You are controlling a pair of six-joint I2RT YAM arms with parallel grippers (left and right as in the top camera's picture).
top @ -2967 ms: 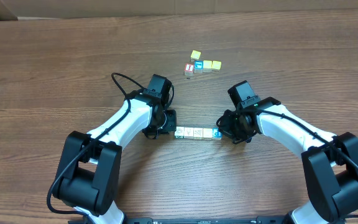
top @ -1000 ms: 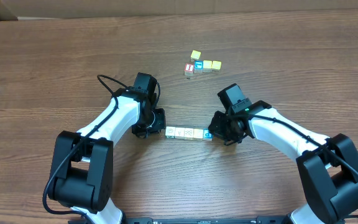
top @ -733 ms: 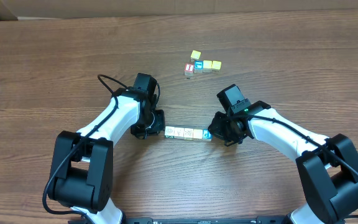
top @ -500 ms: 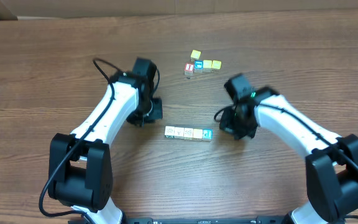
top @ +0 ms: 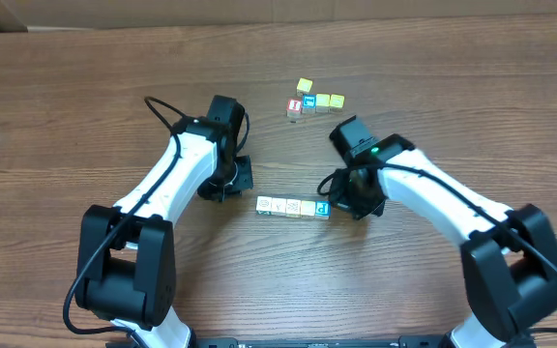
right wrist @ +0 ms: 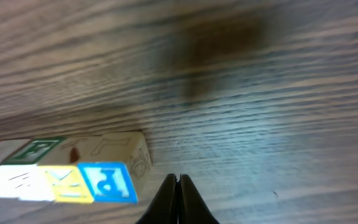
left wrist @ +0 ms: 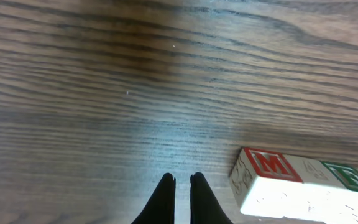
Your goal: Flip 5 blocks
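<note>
The blocks (top: 293,207) lie in one straight row on the table, whitish faces at the left and a blue face at the right end. In the left wrist view the row's left end (left wrist: 267,179) shows a red "M" and a green letter two blocks along from it. In the right wrist view the blue "P" face (right wrist: 112,182) sits next to a yellow one (right wrist: 67,184). My left gripper (top: 244,178) (left wrist: 181,182) is shut and empty, up and left of the row, apart from it. My right gripper (top: 334,201) (right wrist: 178,180) is shut and empty, close beside the blue end.
A second cluster lies farther back: a red-lettered cube (top: 295,105), a blue-faced cube (top: 308,101) and yellow cubes (top: 330,101), one of them (top: 304,86) set behind. Bare wood table (top: 433,87) surrounds both groups. A black cable (top: 162,111) loops off the left arm.
Three seconds ago both grippers pressed the row's ends and slid it left. Since then the left gripper has pulled back up and left. The right one drew off, then returned beside the blue end.
</note>
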